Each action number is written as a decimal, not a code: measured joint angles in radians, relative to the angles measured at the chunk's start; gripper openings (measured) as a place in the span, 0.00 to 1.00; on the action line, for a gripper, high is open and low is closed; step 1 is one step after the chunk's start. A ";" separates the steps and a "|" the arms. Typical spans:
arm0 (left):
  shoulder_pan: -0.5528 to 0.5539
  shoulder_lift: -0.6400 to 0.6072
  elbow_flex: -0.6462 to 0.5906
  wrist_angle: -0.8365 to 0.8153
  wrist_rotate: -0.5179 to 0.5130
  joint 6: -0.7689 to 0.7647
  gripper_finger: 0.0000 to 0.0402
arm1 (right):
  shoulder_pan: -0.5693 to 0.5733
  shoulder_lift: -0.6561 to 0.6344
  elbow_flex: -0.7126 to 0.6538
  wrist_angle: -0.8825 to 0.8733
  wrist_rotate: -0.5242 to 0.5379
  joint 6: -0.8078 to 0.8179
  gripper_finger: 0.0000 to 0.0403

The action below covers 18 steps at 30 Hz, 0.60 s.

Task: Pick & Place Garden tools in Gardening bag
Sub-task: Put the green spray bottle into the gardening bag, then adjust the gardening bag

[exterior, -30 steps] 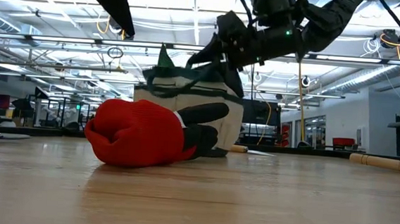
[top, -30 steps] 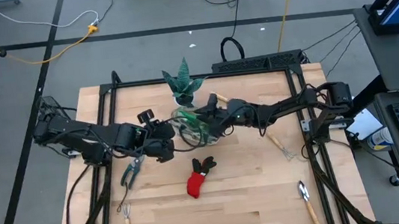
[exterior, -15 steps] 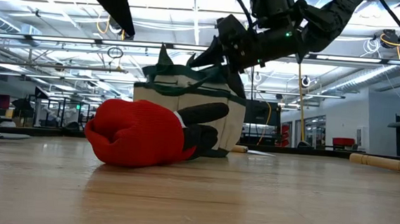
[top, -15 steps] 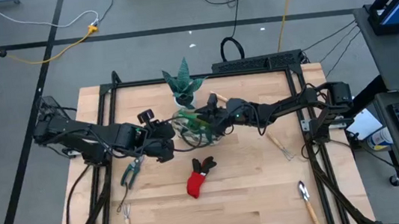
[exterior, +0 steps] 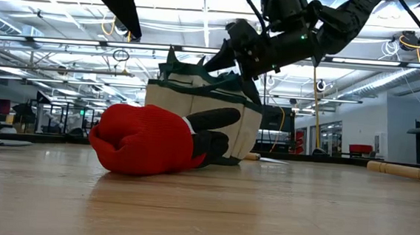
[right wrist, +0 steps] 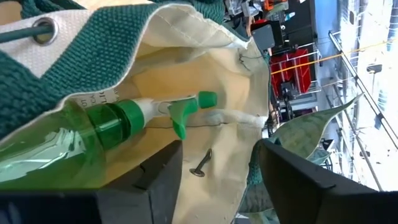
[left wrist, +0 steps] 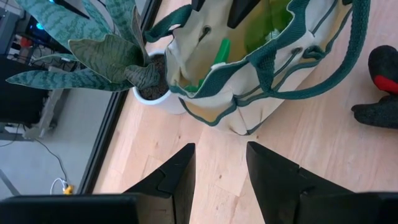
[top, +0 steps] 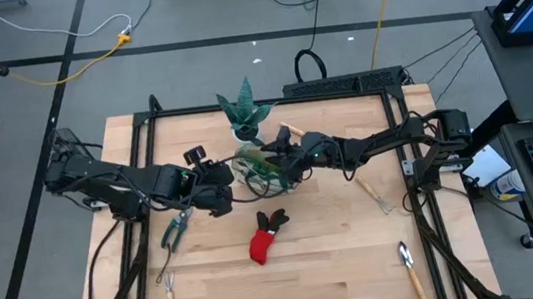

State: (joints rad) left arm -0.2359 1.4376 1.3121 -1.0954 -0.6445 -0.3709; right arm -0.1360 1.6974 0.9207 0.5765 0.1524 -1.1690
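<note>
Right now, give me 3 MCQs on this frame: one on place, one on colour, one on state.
1. Where is the spray bottle?
A. inside the gardening bag
B. beside the glove
C. in the plant pot

2. What colour is the glove's cuff end?
A. green
B. red
C. grey

3. How does the right pincer stand?
A. shut on the bottle
B. open, at the bag's mouth
C. shut on a trowel

Answers:
1 A: the right wrist view shows the bottle lying against the bag's beige lining.
2 B: the low view shows red knit, black fingers.
3 B: its fingers stand apart, holding nothing.
</note>
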 joint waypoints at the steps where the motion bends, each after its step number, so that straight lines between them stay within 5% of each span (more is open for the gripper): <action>1: 0.000 0.000 0.000 0.000 0.000 0.000 0.37 | 0.000 0.000 0.000 0.002 0.000 -0.009 0.52; 9: 0.000 0.000 0.000 0.000 0.000 -0.001 0.37 | 0.006 0.000 0.000 0.017 0.000 -0.037 0.42; 18: 0.000 0.000 0.000 0.000 0.000 -0.002 0.37 | 0.018 0.000 0.000 0.017 0.002 -0.077 0.05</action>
State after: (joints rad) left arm -0.2359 1.4372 1.3121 -1.0958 -0.6445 -0.3729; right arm -0.1181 1.6974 0.9203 0.5938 0.1543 -1.2461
